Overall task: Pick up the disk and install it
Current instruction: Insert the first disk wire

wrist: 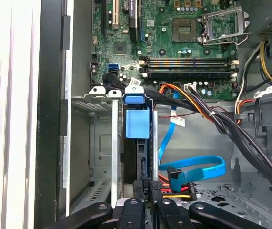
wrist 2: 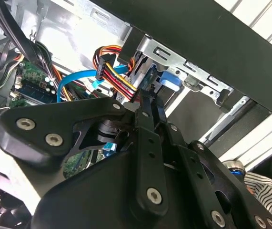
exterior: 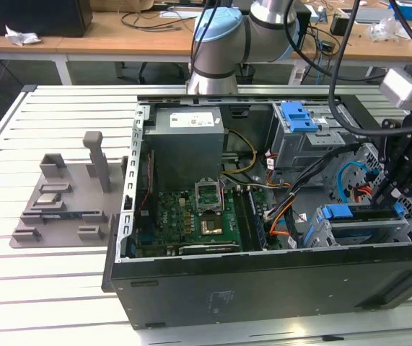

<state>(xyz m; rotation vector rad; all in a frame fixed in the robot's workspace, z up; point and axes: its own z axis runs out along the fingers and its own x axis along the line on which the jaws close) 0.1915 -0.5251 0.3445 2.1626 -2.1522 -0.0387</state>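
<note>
- The computer case (exterior: 263,281) lies open on the slatted counter (exterior: 40,288), with the motherboard (exterior: 191,220) exposed.
- The arm's pale blue and silver joints (exterior: 224,36) rise behind the case's far wall. Its black wrist section comes down at the exterior view's right, over the corner of the case that holds the drive cage (exterior: 364,227).
- The end effector (exterior: 389,184) points downward into the case, directly above the drive cage. In the first wrist view, the end effector (wrist: 147,200) sits at one end of the cage slot, and its black fingers (wrist: 136,212) stand close together.
- The disk (wrist: 138,143) stands on edge in a slot of the drive cage, between the cage's metal walls (wrist: 113,143). Its blue carrier tab (wrist: 137,121) faces the motherboard.
- The fingertips meet the end of the disk farthest from the motherboard. The end effector appears closed on that edge, beside a bundle of red, yellow and black wires (wrist: 174,188).
- In the second wrist view, the fingers (wrist 2: 150,119) converge narrowly toward the blue tab (wrist 2: 166,78) under the cage's metal frame (wrist 2: 174,55).
- A flat blue data cable (wrist: 197,167) loops across the case floor next to the drive cage.
- A second bay with a blue handle (exterior: 299,115) sits further inside the case from the drive cage, beside the grey power supply (exterior: 187,140).
- A grey fixture plate (exterior: 68,198) rests on the counter outside the case, on the side opposite the drive cage.
</note>
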